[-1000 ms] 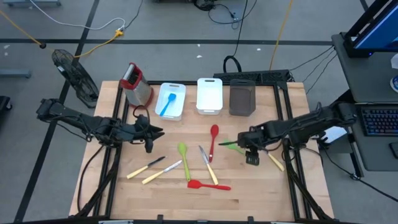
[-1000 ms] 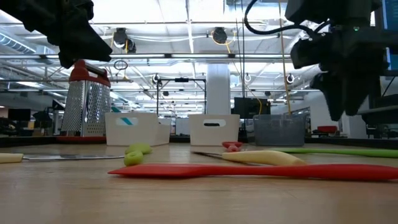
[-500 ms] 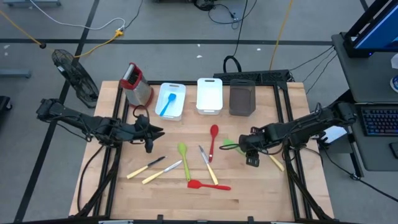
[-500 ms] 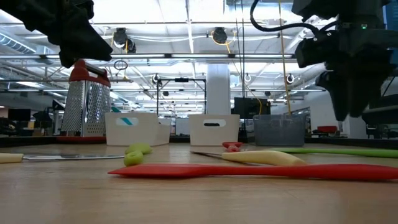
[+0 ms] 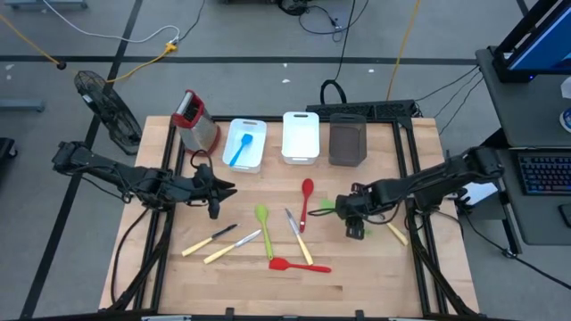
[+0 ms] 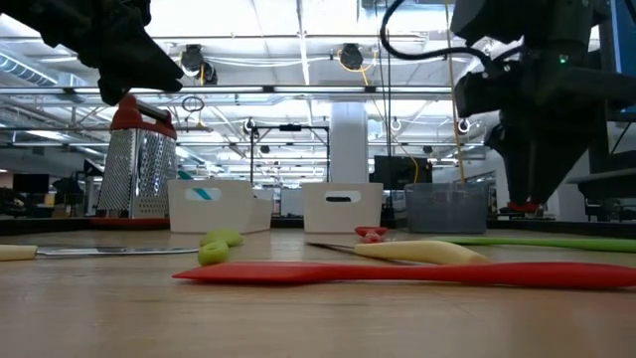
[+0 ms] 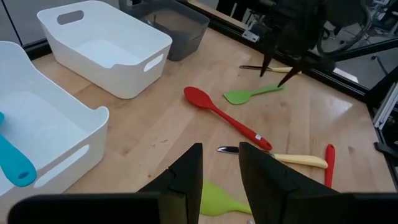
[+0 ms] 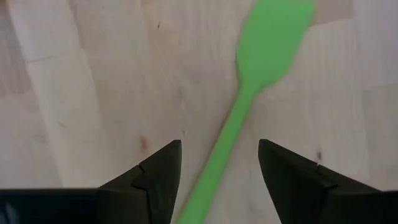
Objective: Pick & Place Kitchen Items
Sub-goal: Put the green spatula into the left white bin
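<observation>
Pale planked wooden surface (image 5: 268, 285) carries smooth rectangular white plastic bins (image 5: 301, 138); one holds a blue plastic spoon (image 5: 239, 150). Right gripper (image 8: 217, 165) hangs directly above the flat green plastic spatula (image 8: 249, 93), which lies on the surface near the red plastic spoon (image 5: 306, 200); jaws apart, straddling its slim handle, nothing held. Recommended: descend square to the handle, close mid-shaft; the thin glossy plastic may slip or pivot. Left gripper (image 7: 221, 180) waits aloft at the surface's left, jaws narrowly apart, empty

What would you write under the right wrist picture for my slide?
Right gripper open above the green spatula lying on the wooden table.
</observation>
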